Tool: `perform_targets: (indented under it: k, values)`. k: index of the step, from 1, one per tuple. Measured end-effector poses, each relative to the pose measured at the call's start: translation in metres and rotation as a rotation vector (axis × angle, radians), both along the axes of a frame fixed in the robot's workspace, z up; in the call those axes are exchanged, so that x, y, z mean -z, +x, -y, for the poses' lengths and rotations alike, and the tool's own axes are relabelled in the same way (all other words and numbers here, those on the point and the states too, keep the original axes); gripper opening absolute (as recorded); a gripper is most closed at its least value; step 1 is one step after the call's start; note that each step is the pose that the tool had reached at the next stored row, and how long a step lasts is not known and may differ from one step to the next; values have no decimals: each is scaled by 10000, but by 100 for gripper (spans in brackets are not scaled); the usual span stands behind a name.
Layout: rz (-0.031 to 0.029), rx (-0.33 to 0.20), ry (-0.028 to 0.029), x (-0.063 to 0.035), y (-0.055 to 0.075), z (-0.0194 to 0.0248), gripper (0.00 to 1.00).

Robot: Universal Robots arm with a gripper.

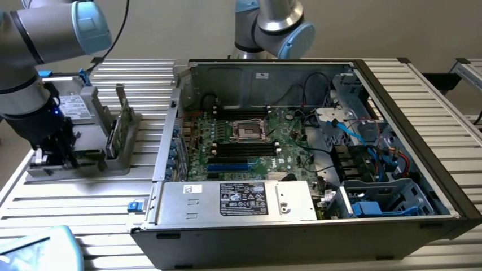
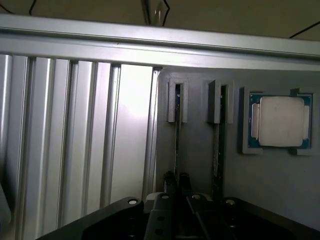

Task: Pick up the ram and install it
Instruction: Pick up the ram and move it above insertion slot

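A robot arm's black gripper hangs low over a thin green ram stick. The stick stands on edge in a slotted grey plastic holder on the ribbed metal surface. In the exterior view the gripper is at nine o'clock from the open computer case. Whether it has closed on the stick cannot be told. An off-centre grip could tilt the stick so that it jams in its slot.

claw low over the grey holder, beside the open computer case on the slatted table
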State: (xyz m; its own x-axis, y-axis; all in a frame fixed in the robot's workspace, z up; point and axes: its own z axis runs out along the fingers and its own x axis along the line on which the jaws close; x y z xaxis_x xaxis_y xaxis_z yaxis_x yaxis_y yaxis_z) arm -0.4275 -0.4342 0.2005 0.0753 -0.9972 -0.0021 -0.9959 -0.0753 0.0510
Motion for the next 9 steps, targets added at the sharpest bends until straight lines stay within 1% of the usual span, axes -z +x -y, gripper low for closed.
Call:
perform_targets:
  k: [9]
  values:
    - [-19, 0, -12, -93, 0, -7, 14]
